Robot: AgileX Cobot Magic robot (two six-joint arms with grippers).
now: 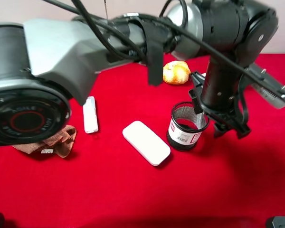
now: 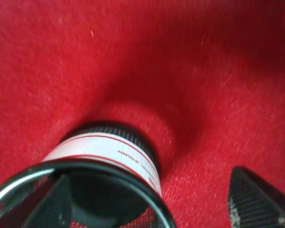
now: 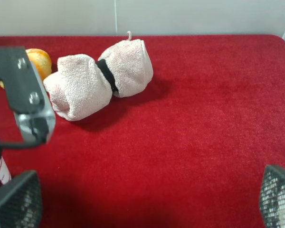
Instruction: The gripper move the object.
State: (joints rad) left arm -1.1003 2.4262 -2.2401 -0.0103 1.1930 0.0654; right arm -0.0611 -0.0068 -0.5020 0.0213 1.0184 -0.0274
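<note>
Red-covered bench (image 1: pixel 133 194), pale wall (image 3: pixel 190 14) behind. Left gripper (image 1: pixel 210 121) reaches down at object (image 1: pixel 185 129), jaws apart astride rim. Right gripper (image 3: pixel 145 202) jaws spread wide.

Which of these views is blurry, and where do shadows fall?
Left wrist view: blurred, the pen cup too close for focus, cloth darkened beyond it. Right wrist view: sharp, soft shadow beside the rolled towel. Exterior high view: clear, small shadow beside the white case.

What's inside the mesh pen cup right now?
One finger of the left gripper reaches inside the mesh pen cup; the other is outside. Its floor is dark and partly covered by that finger, so other contents can't be told.
</note>
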